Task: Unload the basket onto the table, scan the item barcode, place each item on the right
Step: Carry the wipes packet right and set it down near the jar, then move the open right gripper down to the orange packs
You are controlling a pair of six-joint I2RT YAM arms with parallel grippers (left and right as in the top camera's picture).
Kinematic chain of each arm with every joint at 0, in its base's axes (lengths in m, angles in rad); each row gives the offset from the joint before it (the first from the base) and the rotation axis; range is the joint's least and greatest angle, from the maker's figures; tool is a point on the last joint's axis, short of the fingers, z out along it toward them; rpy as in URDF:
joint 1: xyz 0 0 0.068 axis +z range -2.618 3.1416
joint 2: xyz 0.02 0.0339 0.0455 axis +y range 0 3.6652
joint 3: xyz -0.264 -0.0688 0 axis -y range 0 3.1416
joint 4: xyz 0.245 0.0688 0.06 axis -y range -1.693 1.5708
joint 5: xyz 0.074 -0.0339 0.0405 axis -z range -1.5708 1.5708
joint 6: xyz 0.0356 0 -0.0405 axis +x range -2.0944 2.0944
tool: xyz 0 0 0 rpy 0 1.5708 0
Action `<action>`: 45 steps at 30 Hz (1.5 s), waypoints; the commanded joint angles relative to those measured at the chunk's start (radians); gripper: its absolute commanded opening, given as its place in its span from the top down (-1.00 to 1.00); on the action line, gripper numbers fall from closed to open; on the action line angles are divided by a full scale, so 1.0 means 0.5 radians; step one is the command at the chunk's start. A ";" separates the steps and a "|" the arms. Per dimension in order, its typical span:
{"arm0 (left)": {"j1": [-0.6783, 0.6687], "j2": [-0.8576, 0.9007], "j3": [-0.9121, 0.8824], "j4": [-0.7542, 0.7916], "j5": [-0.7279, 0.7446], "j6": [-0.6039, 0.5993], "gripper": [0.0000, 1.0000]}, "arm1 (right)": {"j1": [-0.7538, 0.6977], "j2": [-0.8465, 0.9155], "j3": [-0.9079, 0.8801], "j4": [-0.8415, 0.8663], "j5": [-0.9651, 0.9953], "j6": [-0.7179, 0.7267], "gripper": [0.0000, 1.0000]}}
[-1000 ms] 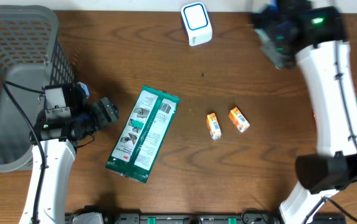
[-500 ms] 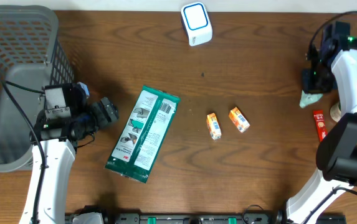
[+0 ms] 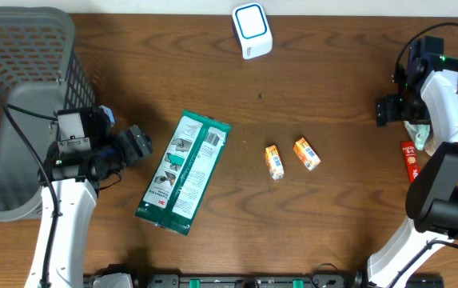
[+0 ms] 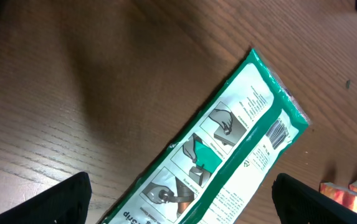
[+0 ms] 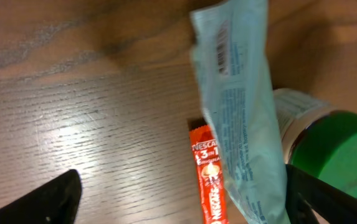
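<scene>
I take the green package (image 3: pixel 185 172) as the item to scan. It lies flat on the table, nearer to me than the white scanner (image 3: pixel 251 30) and to the left of it. Its long axis runs on a diagonal: one end points toward the scanner, the other points away from it, toward my left arm's base. The barcode (image 4: pixel 279 130) is printed face up at the end nearer the scanner.

The left gripper (image 3: pixel 142 144) is just beside the package, on the side away from the scanner, with its jaws wide apart and nothing between them. This arm is clearly the nearer one.

The right gripper (image 3: pixel 388 110) is far to the right of the scanner and well apart from the package. Its jaws are also spread, above a pale pouch (image 5: pixel 240 124) that leans on a green-lidded jar (image 5: pixel 334 155) and partly covers a red stick (image 5: pixel 210 180). It grips none of them.

The basket (image 3: pixel 61 32) stands far to the left of the scanner. What is inside it, I cannot tell.
</scene>
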 commanded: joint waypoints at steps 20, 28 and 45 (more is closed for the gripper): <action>0.018 0.008 0.012 -0.006 -0.027 -0.025 -0.86 | -0.021 -0.018 -0.004 0.070 -0.370 -0.022 -0.99; 0.018 0.008 0.012 -0.006 -0.027 -0.025 -0.86 | -0.021 -0.018 0.063 0.033 -1.643 -0.024 -0.82; 0.018 0.008 0.012 -0.006 -0.027 -0.025 -0.86 | 0.372 -0.018 0.061 -0.497 -1.852 -0.188 0.16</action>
